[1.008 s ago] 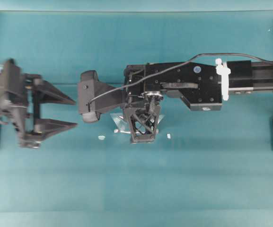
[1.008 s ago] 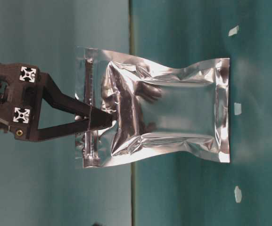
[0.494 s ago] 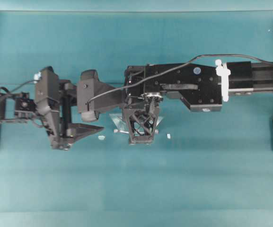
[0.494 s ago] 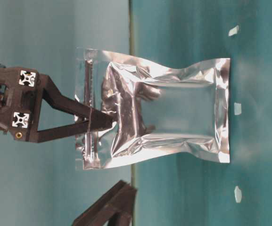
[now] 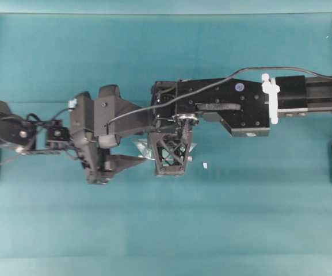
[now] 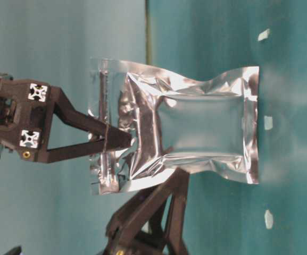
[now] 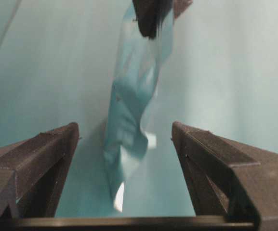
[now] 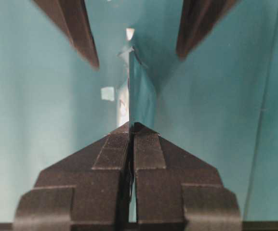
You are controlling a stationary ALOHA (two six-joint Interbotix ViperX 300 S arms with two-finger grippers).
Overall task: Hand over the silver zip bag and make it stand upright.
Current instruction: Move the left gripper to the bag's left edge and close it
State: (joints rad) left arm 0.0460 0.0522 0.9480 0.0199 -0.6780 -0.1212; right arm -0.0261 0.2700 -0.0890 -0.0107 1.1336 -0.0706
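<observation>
1. Silver foil shows beside the right claw point(image 5: 170, 167) from overhead; the silver zip bag point(image 5: 144, 150) hangs pinched there above the teal counter point(image 5: 166, 230), and the left claw point(image 5: 132, 163) is just beside it.
2. Table-level: the bag's long axis runs from the gripped zip end to the counter.
3. Left wrist: spread jaws flank the bag edge-on.
4. Right wrist: jaws clamped on the bag's top.

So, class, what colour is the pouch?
Shiny silver; the pouch shows best in the table-level view.
</observation>
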